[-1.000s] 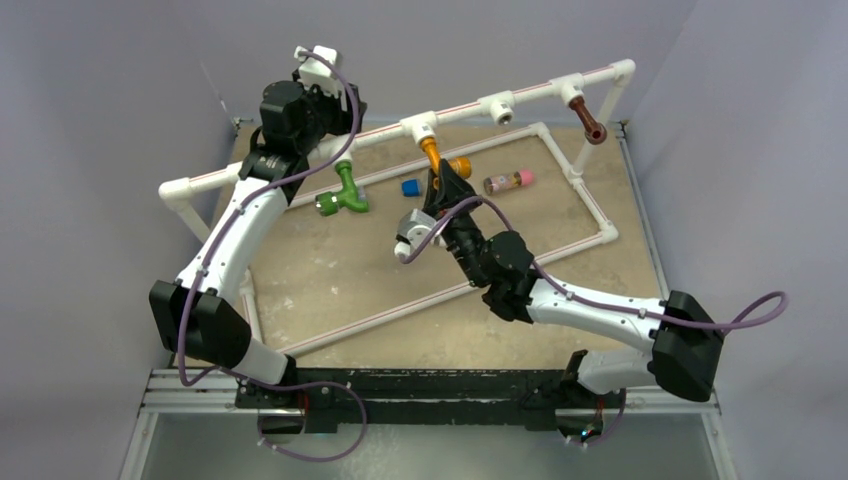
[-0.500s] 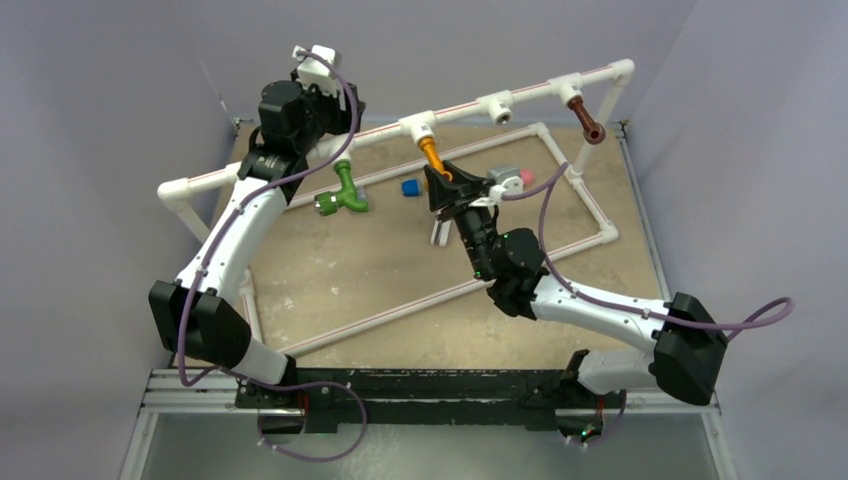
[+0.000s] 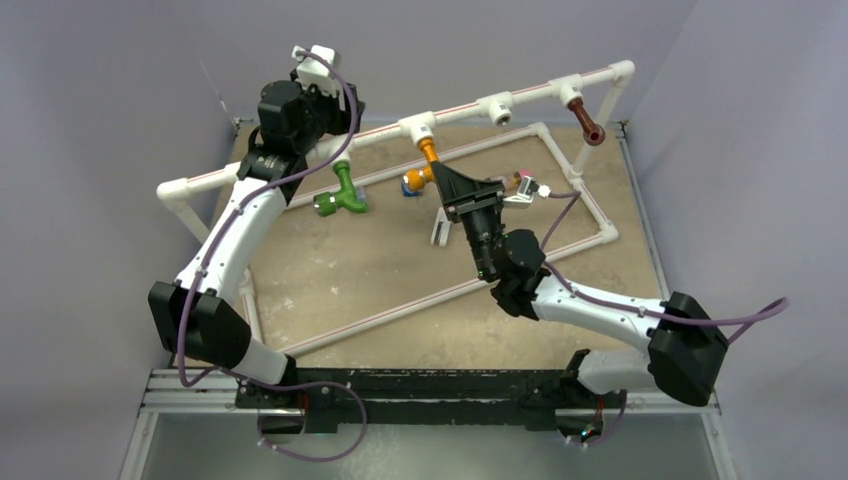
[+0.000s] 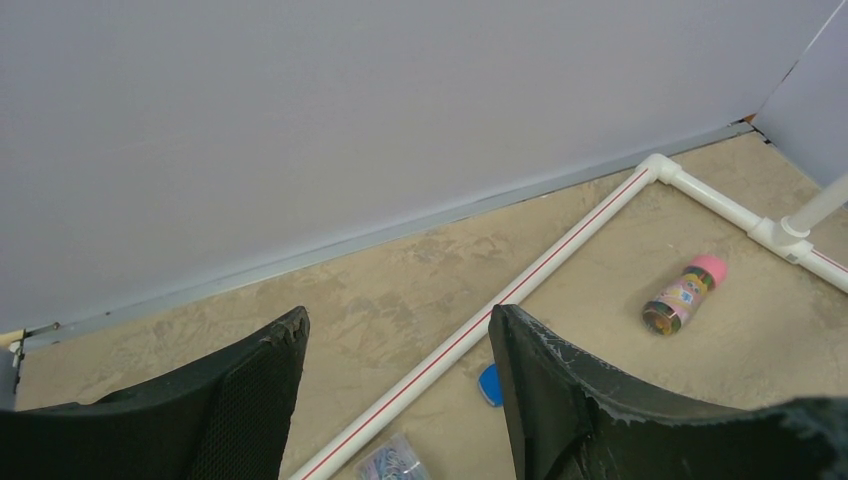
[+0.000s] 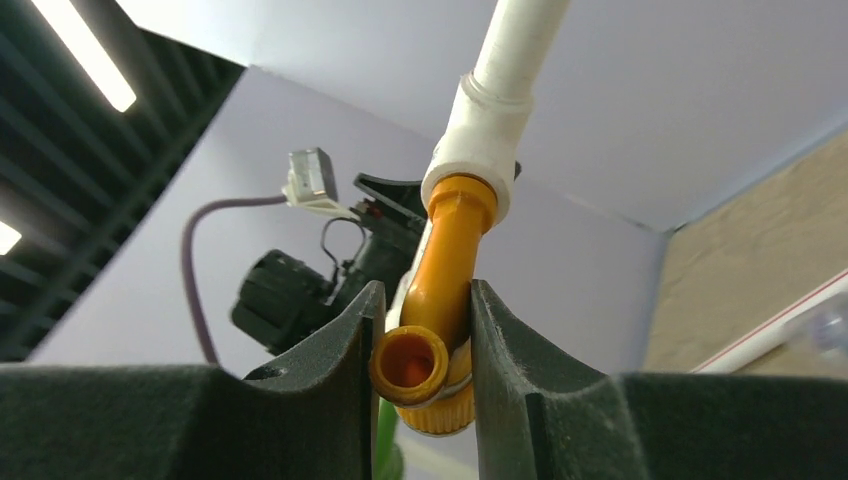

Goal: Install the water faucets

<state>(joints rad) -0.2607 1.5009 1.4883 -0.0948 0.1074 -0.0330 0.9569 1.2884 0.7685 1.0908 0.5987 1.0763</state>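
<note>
The orange faucet (image 3: pixel 424 165) hangs from a white tee (image 3: pixel 418 128) on the raised pipe, its side branch pointing left. My right gripper (image 3: pixel 437 180) is shut on it; in the right wrist view both fingers press the orange faucet (image 5: pixel 440 300) below the tee (image 5: pixel 482 135), gripper (image 5: pixel 425 345). The green faucet (image 3: pixel 343 192) hangs from the pipe under my left gripper (image 3: pixel 335 140). In the left wrist view the left gripper (image 4: pixel 400 345) is open and empty. The dark brown faucet (image 3: pixel 590 125) hangs from the right tee.
An empty tee socket (image 3: pixel 497 107) sits between the orange and brown faucets. A pink-and-brown cylinder (image 4: pixel 683 295), a blue cap (image 4: pixel 489 384) and a clear wrapper (image 4: pixel 392 460) lie on the tan board beside the floor pipe frame (image 4: pixel 560 265).
My right gripper has rolled about its wrist while shut on the orange faucet, so the faucet's side branch swung from the right to the left. The left arm has not moved.
</note>
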